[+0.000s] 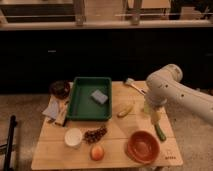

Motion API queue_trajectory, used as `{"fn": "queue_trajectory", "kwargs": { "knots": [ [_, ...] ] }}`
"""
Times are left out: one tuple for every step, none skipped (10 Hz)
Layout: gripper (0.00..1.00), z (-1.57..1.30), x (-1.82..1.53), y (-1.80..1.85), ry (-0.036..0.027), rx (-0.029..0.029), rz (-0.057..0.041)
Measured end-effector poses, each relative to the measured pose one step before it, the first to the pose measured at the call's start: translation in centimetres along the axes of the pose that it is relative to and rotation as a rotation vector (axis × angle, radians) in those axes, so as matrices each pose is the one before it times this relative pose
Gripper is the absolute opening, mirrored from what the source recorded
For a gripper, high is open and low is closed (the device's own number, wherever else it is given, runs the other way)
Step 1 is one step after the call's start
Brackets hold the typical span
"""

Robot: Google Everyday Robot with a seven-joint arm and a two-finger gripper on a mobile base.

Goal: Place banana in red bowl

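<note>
The small pale yellow banana [125,110] lies on the wooden table [115,125], just right of the green tray. The orange-red bowl [143,146] sits empty at the table's front right corner. My white arm reaches in from the right and bends down over the right side of the table. The gripper [154,118] hangs at its end, open and holding nothing. It is to the right of the banana and above and behind the red bowl.
A green tray [82,111] holds a grey-blue sponge [100,96]. A dark glass bowl [60,89] and paper packets [56,110] are at the left. A white bowl [73,136], grapes [95,134] and a peach [97,152] are in front. A green cucumber [160,132] lies beside my gripper.
</note>
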Motion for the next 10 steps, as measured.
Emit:
{"fn": "queue_trajectory", "kwargs": {
  "knots": [
    [0.8, 0.3, -1.202, -0.782, -0.00413, 0.00033, -0.0139],
    [0.8, 0.177, -0.527, -0.367, 0.00127, 0.00202, -0.00979],
    [0.8, 0.233, -0.531, -0.141, 0.00571, 0.00054, -0.01412],
    [0.8, 0.358, -0.391, -0.323, -0.00633, 0.00608, -0.00486],
    [0.8, 0.588, -0.26, -0.333, -0.00402, 0.00114, -0.00411],
    [0.8, 0.508, -0.858, -0.598, -0.00564, 0.00192, -0.01393],
    [0.8, 0.03, -0.694, -0.558, -0.00343, 0.00366, -0.00855],
    [0.8, 0.059, -0.358, -0.27, -0.00222, 0.00107, -0.00384],
    [0.8, 0.503, -0.234, -0.603, -0.0113, 0.00422, 0.00263],
    [0.8, 0.584, -0.159, -0.537, -0.00921, 0.00346, -0.00529]
  ]
}}
